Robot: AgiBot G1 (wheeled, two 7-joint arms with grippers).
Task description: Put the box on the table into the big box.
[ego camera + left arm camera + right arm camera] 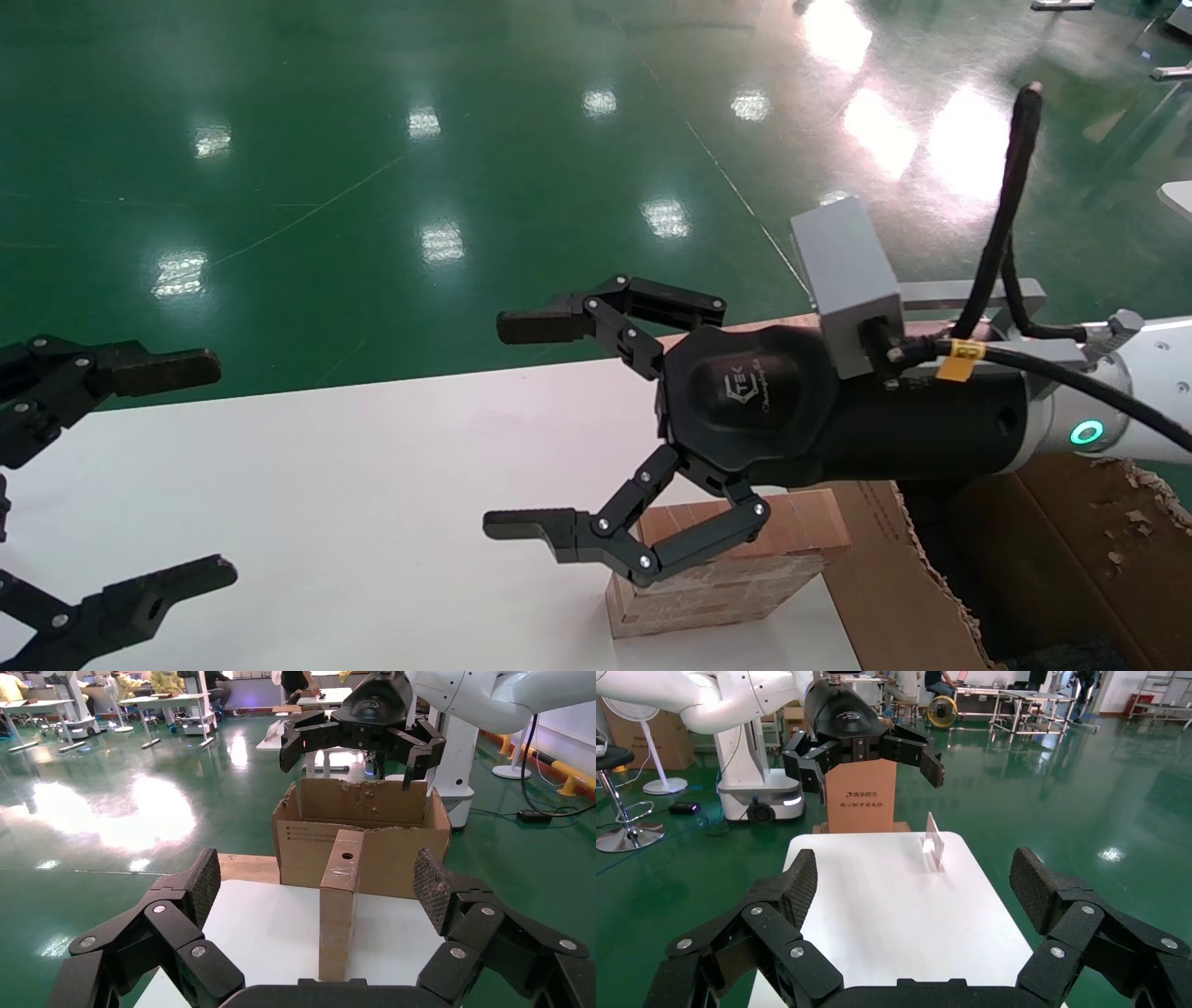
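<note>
Right hand [507,431] spread wide — over striped, upright cardboard box [726,568].

The white surface [307,485] lies bare from the left gripper [140,475] at nine o'clock across to the box [726,568] standing on edge at five o'clock, where the wide-open right gripper [521,429] hangs above it and the big box [931,578] walls off four o'clock.

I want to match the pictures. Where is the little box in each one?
Head view: the small box stands low, under the right gripper.
Left wrist view: centre, standing on end.
Right wrist view: not visible.
Shared landmark: the white table.
</note>
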